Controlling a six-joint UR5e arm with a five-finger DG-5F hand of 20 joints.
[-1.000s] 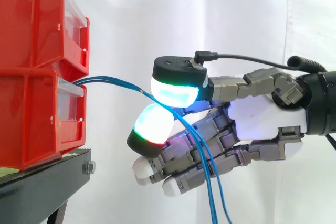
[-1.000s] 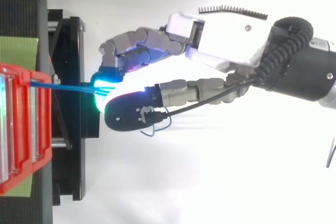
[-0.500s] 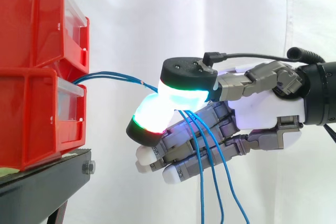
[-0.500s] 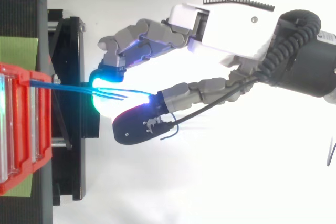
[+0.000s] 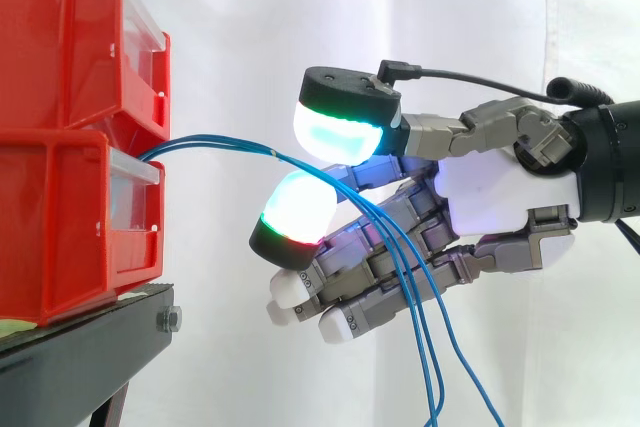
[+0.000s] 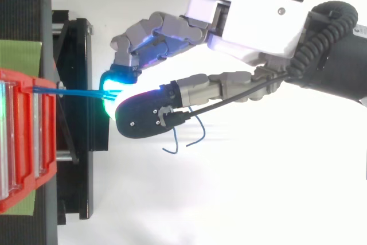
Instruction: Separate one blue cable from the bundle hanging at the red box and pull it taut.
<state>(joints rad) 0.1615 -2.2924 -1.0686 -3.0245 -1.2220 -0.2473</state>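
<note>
Since half a second ago the hand [image 5: 500,197] has loosened: its thumb has lifted off the glowing fingertip [image 5: 297,209], and I see a clear gap between the two pads. It is now partly open and clamps nothing. The blue cables [image 5: 225,144] come out of the front of the lower red box [image 5: 70,227] and run roughly level towards the right. They pass through that gap as a bundle, none set apart from the rest. Past the pads they bend down across the other fingers and hang slack. From above, the cables [image 6: 80,91] lie straight from box to hand. The upper red box [image 5: 70,37] sits on the lower one, on the black stand [image 5: 80,357]. I cannot tell what either box holds.
</note>
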